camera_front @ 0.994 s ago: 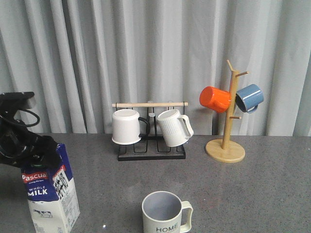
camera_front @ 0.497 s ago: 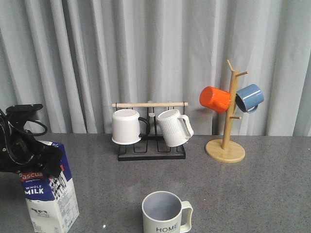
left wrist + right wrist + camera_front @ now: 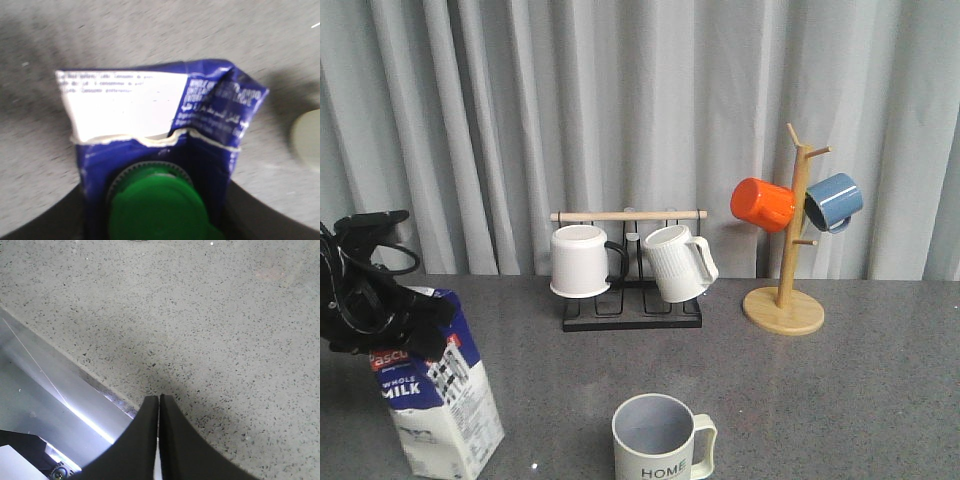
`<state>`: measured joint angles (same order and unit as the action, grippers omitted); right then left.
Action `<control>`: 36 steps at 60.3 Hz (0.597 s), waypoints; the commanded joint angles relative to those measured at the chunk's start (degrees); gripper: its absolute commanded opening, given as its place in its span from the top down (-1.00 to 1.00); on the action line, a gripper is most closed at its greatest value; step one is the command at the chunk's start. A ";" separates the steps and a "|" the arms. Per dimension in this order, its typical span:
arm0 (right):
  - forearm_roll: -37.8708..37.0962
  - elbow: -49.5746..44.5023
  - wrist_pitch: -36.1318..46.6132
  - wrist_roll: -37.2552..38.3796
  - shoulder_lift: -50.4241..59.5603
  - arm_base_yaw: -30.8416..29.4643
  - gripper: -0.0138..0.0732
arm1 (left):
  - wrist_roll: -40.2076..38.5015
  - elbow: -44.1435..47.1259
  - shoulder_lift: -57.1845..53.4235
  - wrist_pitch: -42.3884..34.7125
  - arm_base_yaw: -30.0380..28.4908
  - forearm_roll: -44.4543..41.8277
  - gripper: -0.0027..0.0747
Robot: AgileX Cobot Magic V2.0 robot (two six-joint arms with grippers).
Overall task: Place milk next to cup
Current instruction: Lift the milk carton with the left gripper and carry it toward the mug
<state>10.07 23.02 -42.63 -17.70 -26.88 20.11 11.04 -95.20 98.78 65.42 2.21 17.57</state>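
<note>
The milk (image 3: 440, 400), a blue and white carton with a red label, stands at the front left, tilted with its top leaning left. My left gripper (image 3: 395, 320) is shut on its gable top. In the left wrist view the milk (image 3: 150, 120) fills the frame with its green cap (image 3: 157, 210) between the jaws. The cup (image 3: 660, 440), cream with "HOME" lettering, stands at the front centre, to the right of the carton; a sliver of it (image 3: 307, 140) shows in the left wrist view. My right gripper (image 3: 159, 399) is shut and empty over the table's edge, out of the front view.
A black rack (image 3: 632, 318) with a smooth white mug (image 3: 580, 262) and a ribbed white mug (image 3: 675, 262) stands at the back centre. A wooden mug tree (image 3: 786, 300) with an orange mug (image 3: 762, 204) and a blue mug (image 3: 834, 200) stands back right. Metal table edge (image 3: 55, 390).
The left gripper has shifted the carton a little to the right, toward the cup, and the carton now leans more. The right gripper has not visibly moved.
</note>
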 commanded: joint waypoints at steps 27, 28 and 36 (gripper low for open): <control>0.01 1.52 3.38 -0.16 -0.23 -0.05 0.69 | 6.15 -17.22 -2.44 -2.27 6.39 16.01 0.86; 0.01 1.52 3.38 -0.16 -0.23 -0.05 0.69 | 5.57 -18.62 -1.91 -2.02 6.80 14.59 0.86; 0.01 1.52 3.32 -0.16 -0.23 -0.05 0.69 | 0.40 -24.28 1.02 2.15 9.47 6.67 0.86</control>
<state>10.07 23.02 -42.58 -17.68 -26.88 20.11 15.63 -114.06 99.83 66.63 9.74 28.57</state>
